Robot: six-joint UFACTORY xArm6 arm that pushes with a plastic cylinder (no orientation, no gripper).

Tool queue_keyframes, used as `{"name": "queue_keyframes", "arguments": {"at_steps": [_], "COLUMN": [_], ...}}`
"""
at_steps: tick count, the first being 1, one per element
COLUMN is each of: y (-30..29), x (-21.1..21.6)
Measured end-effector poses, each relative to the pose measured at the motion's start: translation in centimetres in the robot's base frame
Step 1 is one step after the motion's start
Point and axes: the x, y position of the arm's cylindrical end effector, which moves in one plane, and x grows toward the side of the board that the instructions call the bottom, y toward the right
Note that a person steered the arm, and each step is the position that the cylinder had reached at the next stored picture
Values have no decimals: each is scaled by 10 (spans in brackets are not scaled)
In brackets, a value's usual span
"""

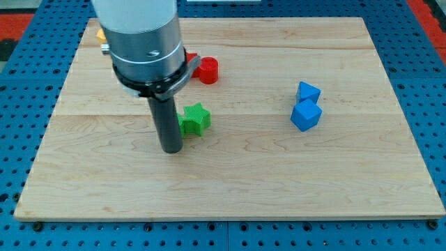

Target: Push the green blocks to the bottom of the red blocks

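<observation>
- Table (230,188): wooden board, carries everything you see.
- Arm housing hides the view's upper left; a yellow bit (101,33) peeks out beside it, shape unclear.
- Blue blocks (306,106): two, touching, at the view's right, well apart from the rest.
- Red block (206,70): cylinder, above the green one; another red bit (190,57) mostly hidden.
- Green block (194,119): star-shaped, already below the red; likely light, stiff, slides easily. You push a flat side, no gripping.
- My tip (171,149): no jaws here, nothing held; just left of the green star, touching or nearly.

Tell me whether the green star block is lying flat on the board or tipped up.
Flat: the green star block shows its star face upward, resting on the wooden board, with my tip just to its left.
</observation>
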Motion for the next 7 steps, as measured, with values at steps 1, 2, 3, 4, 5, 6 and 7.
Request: {"name": "queue_keyframes", "arguments": {"at_steps": [1,2,3,4,5,6,7], "y": [11,13,10,9,-29,-96,-159], "x": [-9,-11,-43,-35,-3,2,2]}}
